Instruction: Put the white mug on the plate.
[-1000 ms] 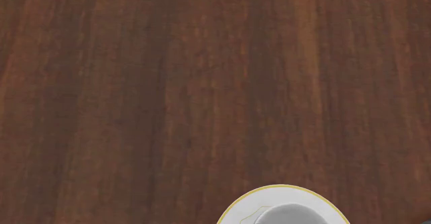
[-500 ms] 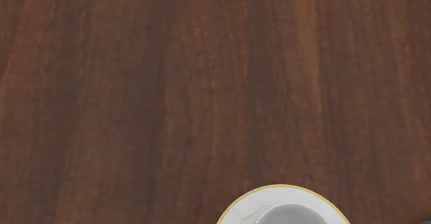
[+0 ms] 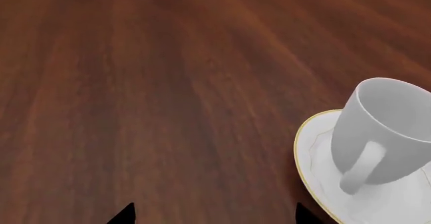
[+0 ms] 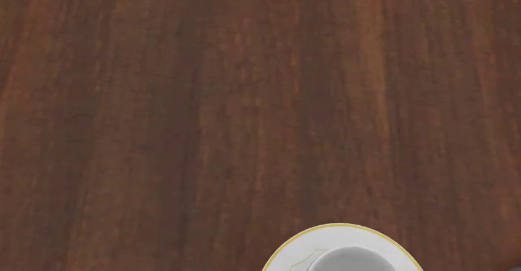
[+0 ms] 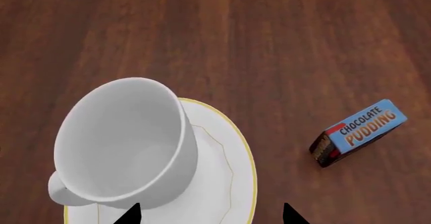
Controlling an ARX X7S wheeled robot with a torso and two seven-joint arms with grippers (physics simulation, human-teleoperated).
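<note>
The white mug [image 4: 352, 260] stands on the plate [image 4: 294, 252] at the near edge of the head view, partly cut off by the frame. In the left wrist view the mug [image 3: 387, 128] sits on the plate [image 3: 311, 156] with its handle facing the camera. My left gripper [image 3: 214, 215] is open over bare wood beside the plate, holding nothing. In the right wrist view the mug [image 5: 124, 141] is seen from above on the plate [image 5: 225, 176]. My right gripper [image 5: 209, 215] is open just above the plate's edge, its fingertips [image 5: 128, 215] apart from the mug.
A blue chocolate pudding box [image 5: 357, 132] lies on the dark wooden table [image 4: 244, 100] a short way from the plate. Neither arm shows in the head view.
</note>
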